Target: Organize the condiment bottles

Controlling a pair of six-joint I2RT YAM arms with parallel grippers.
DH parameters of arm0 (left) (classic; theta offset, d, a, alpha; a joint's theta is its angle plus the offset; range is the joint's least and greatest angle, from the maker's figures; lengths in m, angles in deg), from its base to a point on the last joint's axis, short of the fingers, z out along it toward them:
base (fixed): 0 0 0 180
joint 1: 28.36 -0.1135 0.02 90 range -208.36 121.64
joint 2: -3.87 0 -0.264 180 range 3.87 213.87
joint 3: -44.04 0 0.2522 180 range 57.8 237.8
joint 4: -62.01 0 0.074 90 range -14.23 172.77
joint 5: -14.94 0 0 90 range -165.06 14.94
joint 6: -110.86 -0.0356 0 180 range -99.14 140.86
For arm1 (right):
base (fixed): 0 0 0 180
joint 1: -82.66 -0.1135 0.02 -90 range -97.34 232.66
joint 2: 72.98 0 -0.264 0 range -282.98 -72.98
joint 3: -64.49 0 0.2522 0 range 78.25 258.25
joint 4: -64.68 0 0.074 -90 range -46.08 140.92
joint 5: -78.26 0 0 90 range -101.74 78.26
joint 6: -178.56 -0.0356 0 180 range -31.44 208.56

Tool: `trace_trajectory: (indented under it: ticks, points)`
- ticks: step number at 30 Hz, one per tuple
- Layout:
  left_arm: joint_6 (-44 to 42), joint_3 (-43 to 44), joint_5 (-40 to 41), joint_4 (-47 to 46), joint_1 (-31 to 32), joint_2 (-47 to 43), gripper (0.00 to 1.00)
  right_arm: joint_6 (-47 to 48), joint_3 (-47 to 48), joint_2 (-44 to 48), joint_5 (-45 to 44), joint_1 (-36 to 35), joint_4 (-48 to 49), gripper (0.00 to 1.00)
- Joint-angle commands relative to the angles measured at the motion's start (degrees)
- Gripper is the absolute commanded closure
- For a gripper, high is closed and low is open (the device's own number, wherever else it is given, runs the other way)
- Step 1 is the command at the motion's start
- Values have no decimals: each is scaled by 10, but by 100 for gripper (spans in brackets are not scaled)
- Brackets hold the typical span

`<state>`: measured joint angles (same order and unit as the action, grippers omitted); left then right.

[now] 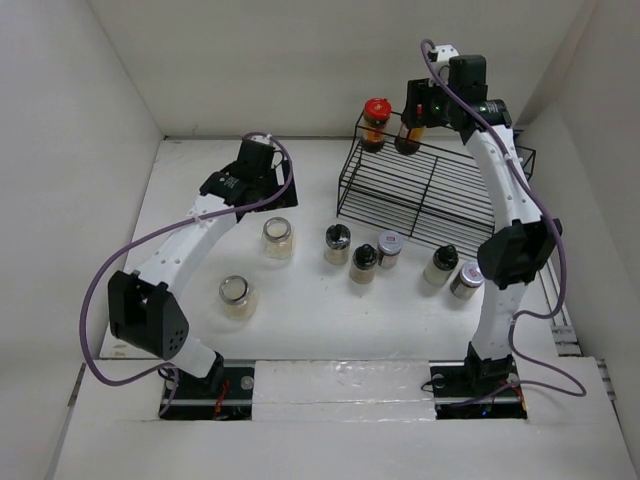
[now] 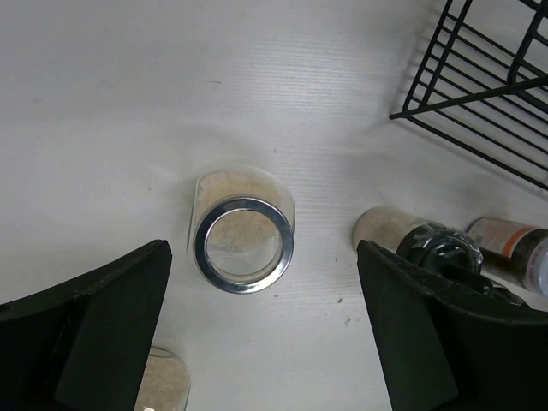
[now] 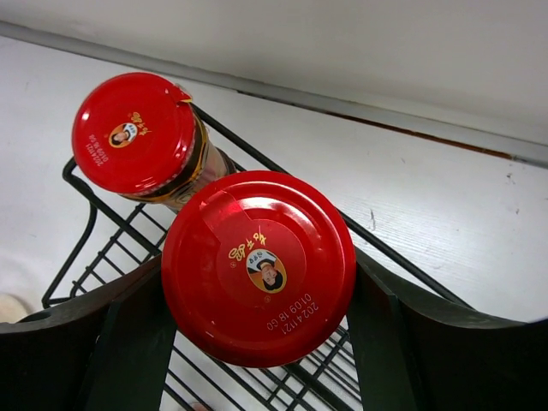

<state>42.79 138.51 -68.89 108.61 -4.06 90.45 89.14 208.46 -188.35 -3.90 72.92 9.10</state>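
Note:
Two red-lidded jars are at the back left of the black wire rack [image 1: 430, 195]. One stands free [image 1: 374, 122] [image 3: 134, 133]. My right gripper [image 1: 413, 125] [image 3: 257, 300] is shut on the other red-lidded jar [image 1: 407, 141] [image 3: 259, 265], tilted at the rack. My left gripper [image 1: 258, 190] [image 2: 261, 248] is open and empty above a clear jar with a silver-ringed lid [image 1: 278, 238] [image 2: 243, 244]. A like jar [image 1: 236, 296] [image 2: 163, 381] stands nearer. A row holds three black-lidded jars [image 1: 337, 243] [image 1: 364, 264] [image 1: 440, 265] and two silver-lidded jars [image 1: 389, 249] [image 1: 467, 279].
The rack's near corner shows in the left wrist view [image 2: 488, 77]. White walls close in the table at the back and both sides. The row of jars stands just in front of the rack. A black-lidded jar [image 2: 445, 248] is beside my left gripper's right finger.

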Motion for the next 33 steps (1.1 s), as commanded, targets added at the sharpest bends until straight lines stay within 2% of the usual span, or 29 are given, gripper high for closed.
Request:
trace_trajectory:
  ticks: [1,7,10,11,15,18,24,28,33]
  points:
    - [8,-14,24,-10,-1,-5,14,-7,9,1,10,-12,93,53]
    - [14,-26,30,-5,-13,11,11,-1,-1,-18,-9,-24,104,46]
    - [20,-37,4,-5,-34,17,8,-1,-7,-23,-16,-29,104,40]
    - [20,-37,4,-5,-34,23,8,-1,-14,-23,-23,-35,110,37]
    - [20,-37,-4,-10,-34,36,6,-1,-20,-17,-42,-41,110,9]
    - [8,-32,-19,-10,-34,42,6,-1,-13,-2,-48,-41,110,1]
    - [-16,-32,-11,-6,-7,59,7,-7,-13,41,-66,-41,104,0]
    - [-10,-45,3,6,-7,53,9,-18,-50,82,-71,-36,104,0]
    - [3,-66,-4,11,-7,53,14,-44,-165,171,-61,-31,149,0]
